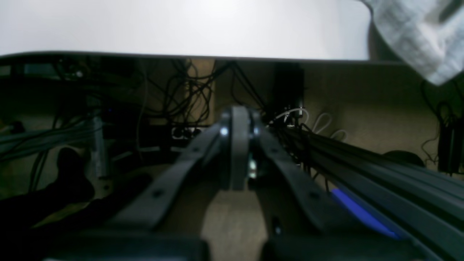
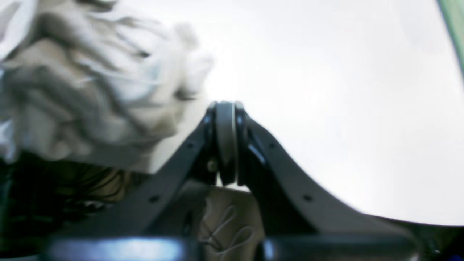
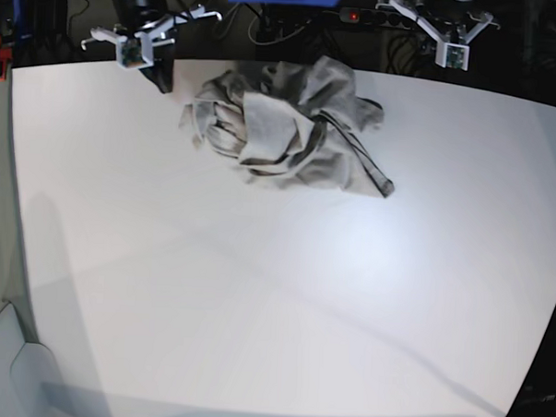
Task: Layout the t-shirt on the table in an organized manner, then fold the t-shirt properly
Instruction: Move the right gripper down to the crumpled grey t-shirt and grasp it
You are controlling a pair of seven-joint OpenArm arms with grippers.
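Looking down from the base view, you have the t-shirt [image 3: 286, 126] crumpled in a heap near the table's [image 3: 256, 291] far edge (one dark-seamed edge trails toward your left arm's side). Your left gripper [image 1: 237, 145] hangs off the table edge with its jaws pressed together, holding nothing. Your right gripper [image 2: 225, 141] sits over the tabletop just beside the bunched cloth, jaws likewise closed and empty.

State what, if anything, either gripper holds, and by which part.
Nothing is held. The left gripper and right gripper are both shut on nothing. The t-shirt lies crumpled on the table, apart from both.
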